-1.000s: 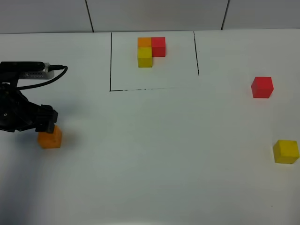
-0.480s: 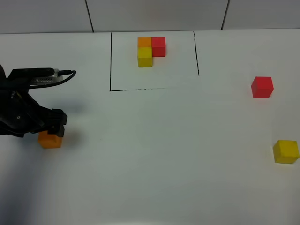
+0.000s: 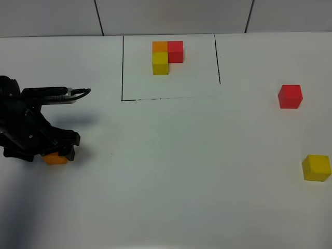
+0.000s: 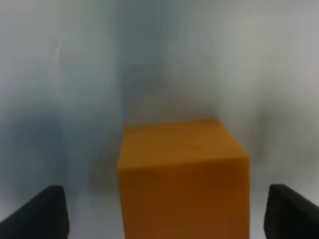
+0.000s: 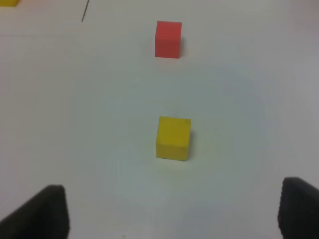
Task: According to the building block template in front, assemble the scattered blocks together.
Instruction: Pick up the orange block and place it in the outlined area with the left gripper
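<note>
One orange cube (image 4: 183, 169), centred between fingers of the wide-spread left pincer (image 4: 164, 214); sits at left, untouched, ready for closing.

The small orange cube (image 4: 182, 174) has smooth, matt, plain faces. The loose red cube (image 3: 290, 96) at three o'clock and the yellow cube (image 3: 316, 167) at four o'clock look equally dull. The white tabletop (image 3: 171, 171) is smooth and matt; the left gripper (image 4: 163, 214) is matt black.
</note>
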You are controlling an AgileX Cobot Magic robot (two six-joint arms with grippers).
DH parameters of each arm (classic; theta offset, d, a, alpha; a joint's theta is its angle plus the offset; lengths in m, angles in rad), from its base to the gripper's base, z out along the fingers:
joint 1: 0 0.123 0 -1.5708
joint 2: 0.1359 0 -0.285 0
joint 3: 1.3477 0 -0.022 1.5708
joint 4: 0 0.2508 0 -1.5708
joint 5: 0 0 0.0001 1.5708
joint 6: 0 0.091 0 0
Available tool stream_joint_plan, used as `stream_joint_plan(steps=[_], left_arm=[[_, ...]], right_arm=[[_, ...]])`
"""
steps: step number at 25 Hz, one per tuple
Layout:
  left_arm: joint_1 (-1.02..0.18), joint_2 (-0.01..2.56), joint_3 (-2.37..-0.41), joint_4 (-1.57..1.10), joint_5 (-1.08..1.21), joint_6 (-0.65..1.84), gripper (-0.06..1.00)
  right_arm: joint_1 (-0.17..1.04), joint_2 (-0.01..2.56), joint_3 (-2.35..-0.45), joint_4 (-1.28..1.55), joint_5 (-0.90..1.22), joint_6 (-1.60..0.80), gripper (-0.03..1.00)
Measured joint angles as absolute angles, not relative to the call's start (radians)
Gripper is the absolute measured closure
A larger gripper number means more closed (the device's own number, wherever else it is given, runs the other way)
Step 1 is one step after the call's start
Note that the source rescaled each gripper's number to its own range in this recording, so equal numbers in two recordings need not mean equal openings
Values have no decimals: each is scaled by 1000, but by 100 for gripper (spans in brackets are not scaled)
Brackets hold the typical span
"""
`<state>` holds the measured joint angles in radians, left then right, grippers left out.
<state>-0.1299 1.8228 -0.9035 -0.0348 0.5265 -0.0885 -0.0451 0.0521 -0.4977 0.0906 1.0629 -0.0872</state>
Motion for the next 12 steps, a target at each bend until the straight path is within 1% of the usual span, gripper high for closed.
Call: stream_joint_plan(steps=[1, 3, 4, 6, 7, 12], left_arm=[[-130, 1827, -904, -35, 520, -89, 22], [-130, 1829, -904, -35, 511, -89, 37], [-130, 1829, -904, -36, 508, -89, 49], [-130, 1830, -904, -36, 508, -89, 77], [-130, 1831, -905, -36, 511, -89, 94], [-139, 1831, -974, -35, 584, -56, 93]], right_arm=[[-45, 52, -498, 91, 1063, -87, 17], [-45, 52, -498, 91, 1063, -87, 17], [-45, 52, -498, 91, 1063, -87, 17], [-45, 52, -498, 91, 1063, -87, 17], [-45, 52, -498, 91, 1063, -87, 17], [-45, 52, -498, 91, 1063, -87, 17]])
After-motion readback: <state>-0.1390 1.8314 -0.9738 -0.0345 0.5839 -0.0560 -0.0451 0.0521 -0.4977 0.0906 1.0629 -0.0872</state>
